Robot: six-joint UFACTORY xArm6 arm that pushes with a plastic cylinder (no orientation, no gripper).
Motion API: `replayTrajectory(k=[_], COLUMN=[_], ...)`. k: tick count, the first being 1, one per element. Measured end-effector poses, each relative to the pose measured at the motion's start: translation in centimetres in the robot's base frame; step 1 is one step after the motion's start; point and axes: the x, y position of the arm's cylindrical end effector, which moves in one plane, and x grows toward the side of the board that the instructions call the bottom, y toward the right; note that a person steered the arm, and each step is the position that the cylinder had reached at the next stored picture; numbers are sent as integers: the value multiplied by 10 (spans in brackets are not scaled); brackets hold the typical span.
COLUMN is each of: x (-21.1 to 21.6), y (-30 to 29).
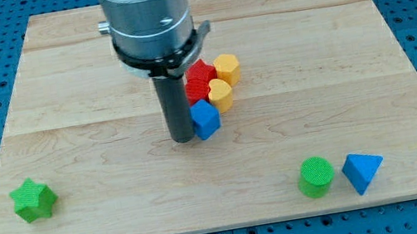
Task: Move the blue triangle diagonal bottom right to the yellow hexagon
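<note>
The blue triangle [362, 171] lies near the view's bottom right, next to a green cylinder [316, 177]. The yellow hexagon [227, 69] sits at the board's centre, in a cluster with a red block [200, 78], a second yellow block [220, 95] and a blue block [205, 119]. My tip [183, 138] rests on the board, touching the left side of the blue block. It is far to the upper left of the blue triangle.
A green star [33, 199] lies near the view's bottom left. The wooden board [85, 78] ends at the blue pegboard surround on all sides. The arm's grey body [146, 13] hangs over the board's top centre.
</note>
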Motion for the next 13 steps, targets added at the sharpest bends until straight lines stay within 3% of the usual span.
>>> replayTrajectory(k=[2,3,4,5,8,9,11,12,13], x=[14,74,126,126,125,108,91,80,40], y=[37,33,88,98,246,256,163,149,137])
